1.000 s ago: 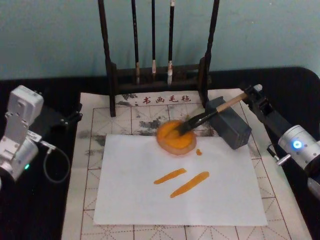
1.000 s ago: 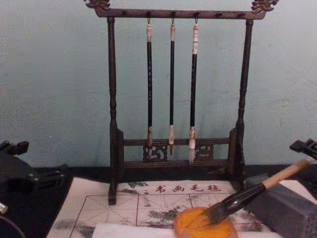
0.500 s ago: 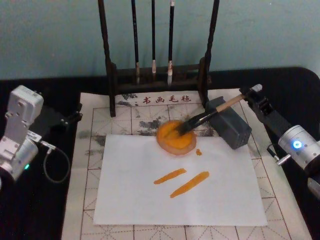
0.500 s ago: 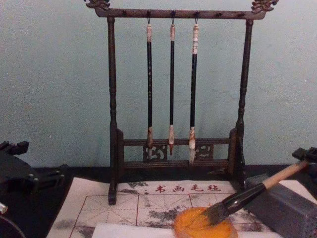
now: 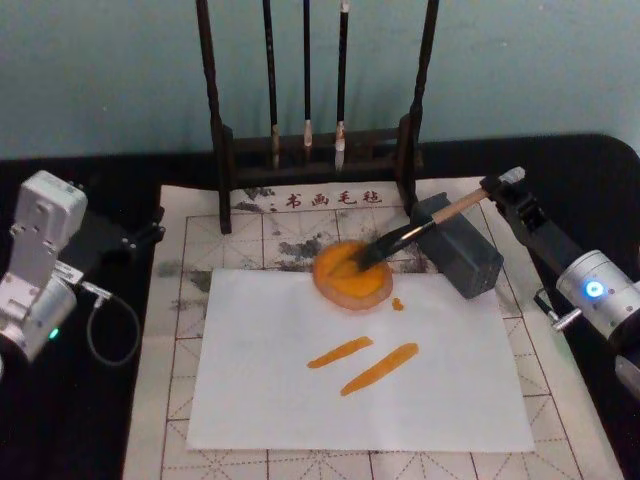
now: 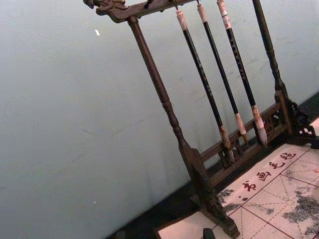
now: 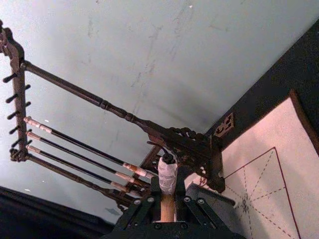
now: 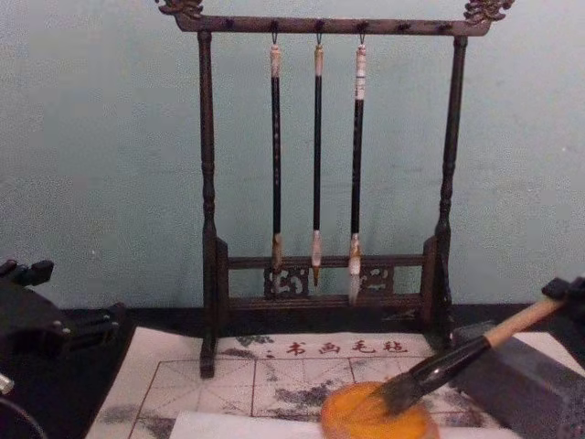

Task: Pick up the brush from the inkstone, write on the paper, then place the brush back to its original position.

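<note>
Brush (image 5: 420, 228) on inkstone (image 5: 470, 260), handle end inside right claw (image 5: 503, 188), grip unclear, left claw (image 5: 153, 228) parked left, likewise unclear

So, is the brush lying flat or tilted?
Tilted: brush tip in the orange dish, handle up across the grey block, by the right gripper.

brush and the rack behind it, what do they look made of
Brush: pale matte handle looks like bare wood; black lower section has a slight sheen, perhaps lacquer; dark bushy tip, hair likely. Rack: dark turned posts and carved ends suggest stained wood.
</note>
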Robot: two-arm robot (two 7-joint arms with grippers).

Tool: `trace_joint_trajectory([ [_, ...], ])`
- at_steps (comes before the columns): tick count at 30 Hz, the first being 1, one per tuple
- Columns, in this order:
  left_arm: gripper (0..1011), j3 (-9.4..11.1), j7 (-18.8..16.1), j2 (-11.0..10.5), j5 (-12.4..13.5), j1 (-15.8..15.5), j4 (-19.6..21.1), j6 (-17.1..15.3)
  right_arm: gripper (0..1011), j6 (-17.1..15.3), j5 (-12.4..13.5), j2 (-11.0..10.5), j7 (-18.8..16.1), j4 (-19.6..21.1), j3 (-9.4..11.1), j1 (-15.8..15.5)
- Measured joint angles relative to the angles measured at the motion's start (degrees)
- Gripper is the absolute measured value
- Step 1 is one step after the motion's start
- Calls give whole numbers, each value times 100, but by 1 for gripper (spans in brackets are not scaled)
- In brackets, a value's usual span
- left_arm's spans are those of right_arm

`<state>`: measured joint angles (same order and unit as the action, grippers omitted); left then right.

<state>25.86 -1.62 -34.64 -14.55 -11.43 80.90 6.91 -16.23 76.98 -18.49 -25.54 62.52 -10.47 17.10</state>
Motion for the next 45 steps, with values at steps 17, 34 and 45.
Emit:
trace_joint_trajectory([
  [17, 1001, 0, 0, 0, 0, 0, 0, 0, 175, 0, 0, 0, 0, 0, 0, 0],
  [34, 1001, 0, 0, 0, 0, 0, 0, 0, 175, -274, 740, -77, 4, 88, 94, -16],
  [45, 1001, 0, 0, 0, 0, 0, 0, 0, 175, -206, 926, -215, 14, 429, 18, -125],
])
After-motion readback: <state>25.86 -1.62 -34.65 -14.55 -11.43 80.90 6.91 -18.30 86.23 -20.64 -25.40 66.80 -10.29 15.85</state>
